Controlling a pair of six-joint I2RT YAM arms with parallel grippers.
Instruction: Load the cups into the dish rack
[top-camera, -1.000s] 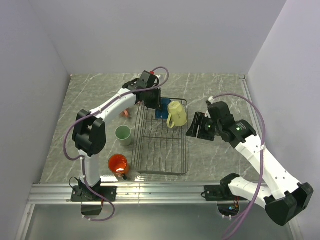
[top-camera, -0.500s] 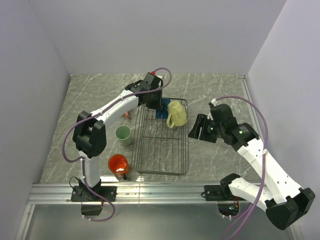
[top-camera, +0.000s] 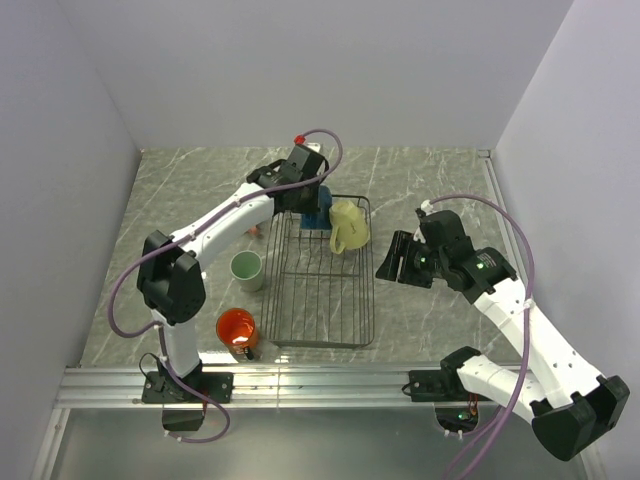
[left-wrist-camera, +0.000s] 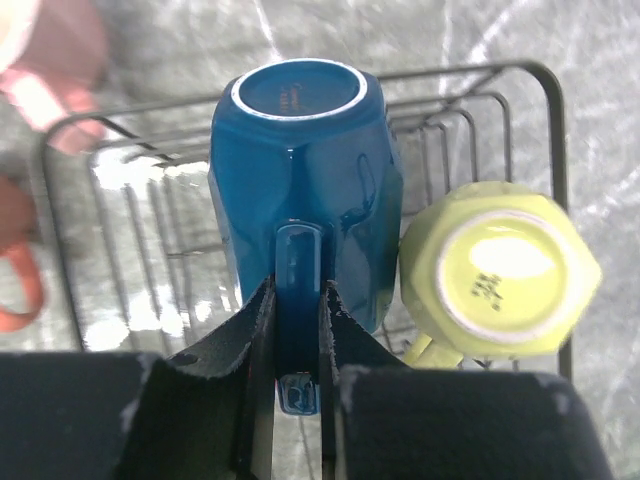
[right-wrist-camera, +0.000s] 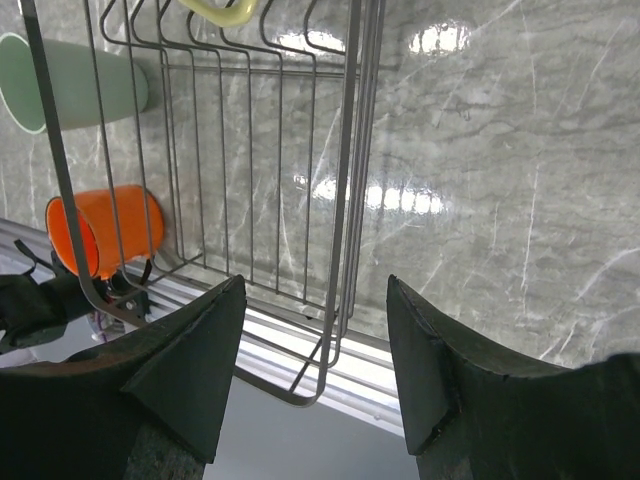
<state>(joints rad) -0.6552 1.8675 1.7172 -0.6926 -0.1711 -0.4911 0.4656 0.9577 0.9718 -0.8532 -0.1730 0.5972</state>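
My left gripper (top-camera: 308, 208) is shut on the handle of the blue mug (left-wrist-camera: 300, 170), which is upside down at the far left corner of the black wire dish rack (top-camera: 320, 300). The pale yellow mug (top-camera: 347, 226) sits upside down beside it in the far right corner, close against it in the left wrist view (left-wrist-camera: 500, 270). The mint green mug (top-camera: 247, 270) and the orange mug (top-camera: 237, 327) stand on the table left of the rack. Two pink mugs (left-wrist-camera: 50, 60) lie beyond the rack's far left side, mostly hidden by the arm in the top view. My right gripper (top-camera: 398, 258) is open and empty to the right of the rack.
The right wrist view shows the rack's side wire (right-wrist-camera: 345, 180) between my open fingers, with the mint mug (right-wrist-camera: 80, 80) and orange mug (right-wrist-camera: 105, 235) beyond it. The aluminium rail (top-camera: 330, 385) runs along the near table edge. Walls close in the left, far and right sides.
My left gripper has raised the blue mug a little. My right gripper has barely moved, still open.
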